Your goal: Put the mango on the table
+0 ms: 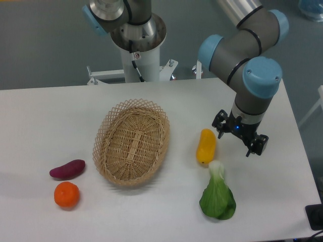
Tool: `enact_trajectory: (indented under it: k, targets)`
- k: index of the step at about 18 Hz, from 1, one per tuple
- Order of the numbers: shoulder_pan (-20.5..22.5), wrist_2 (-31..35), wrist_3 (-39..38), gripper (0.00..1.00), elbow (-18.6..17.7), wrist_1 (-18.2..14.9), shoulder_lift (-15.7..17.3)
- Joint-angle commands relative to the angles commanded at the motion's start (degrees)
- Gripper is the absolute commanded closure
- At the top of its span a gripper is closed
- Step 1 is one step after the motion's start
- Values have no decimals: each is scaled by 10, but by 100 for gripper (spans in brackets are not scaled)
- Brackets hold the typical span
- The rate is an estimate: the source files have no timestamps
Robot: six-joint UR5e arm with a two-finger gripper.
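Lower left of frame: purple elongated sweet potato [67, 169] lay flat on the large white rectangular table [45, 116], round orange tangerine [66, 195] just below it, near but apart. Both well clear of the action.

Centre: oval woven wicker basket [131, 142] sat open side up, nothing visible inside.

Right of centre: smooth yellow-orange oval mango [206, 146] rested directly on the tabletop, long axis roughly vertical in frame, outside the basket. Just below it, the green-leafed white-stemmed bok choy [217, 194], stem end very close to the mango; contact unclear.

Right: black two-finger gripper [239, 135] hung just beside the mango, jaws spread and holding nothing. Reads as a release: fruit bearing on the table, fingers off it. Judged task essentially done.
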Motion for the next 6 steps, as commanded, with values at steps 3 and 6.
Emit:
enact_trajectory:
  k: [3,6]
  targets:
    - [0,0,0,0,0,-2,0]
    - [0,0,0,0,0,-1,0]
